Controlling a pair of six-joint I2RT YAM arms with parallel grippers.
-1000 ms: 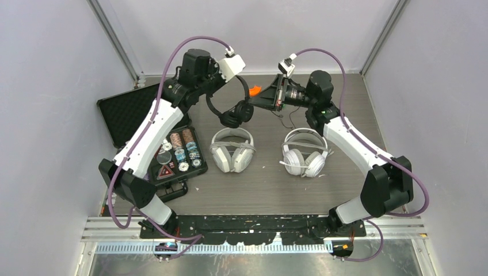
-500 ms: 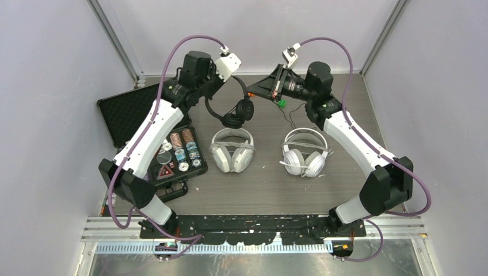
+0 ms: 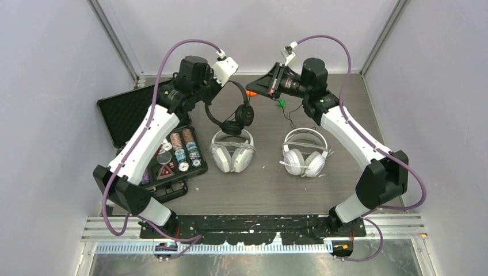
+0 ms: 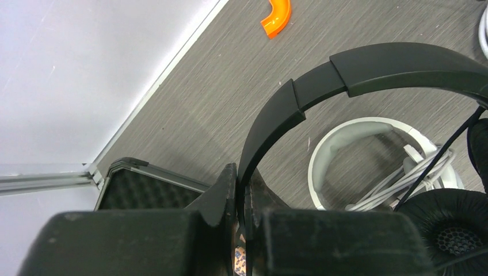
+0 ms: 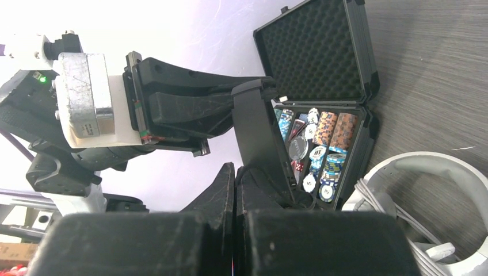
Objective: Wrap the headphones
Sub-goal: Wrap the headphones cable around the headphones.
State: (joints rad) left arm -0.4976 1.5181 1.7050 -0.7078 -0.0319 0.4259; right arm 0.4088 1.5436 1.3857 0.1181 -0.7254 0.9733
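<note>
Writing on the striped poker chips (image 3: 183, 150), in the open black foam-lined case (image 3: 124, 108) at bench left, is too small for you to read from above. It is blurred in the right wrist view.

Thin black on-ear headphones (image 3: 245, 114): you have them hanging from the left arm over the far middle of the grey wood-grain bench (image 3: 270, 184). Left pincer (image 4: 241, 172) is clenched on the flat black headband near the middle of its arc. In the left wrist view the band arcs up and right from the fingers, with a seam where the end section meets the top piece. The two round foam-padded cups hang close together, just beyond the top of the pale grey headset. You cannot tell whether they touch the bench. A thin black cable (image 4: 440, 157) runs down past the band toward the cups.

Right pincer (image 5: 236, 172) is closed tight, tips together, just beside the black headband and facing the left pincer. You cannot tell whether the black cable is pinched in it.

Pale grey over-ear headset (image 3: 223, 156) lies flat at bench centre, cups toward the near edge, with white cable (image 4: 397, 183) bunched inside its band. White over-ear headset (image 3: 297, 162) lies to its right, apart from it.

Small items: an orange curved plastic piece (image 4: 275, 16) and a small green piece (image 3: 281, 103) sit at the far side of the bench, near the right pincer.
</note>
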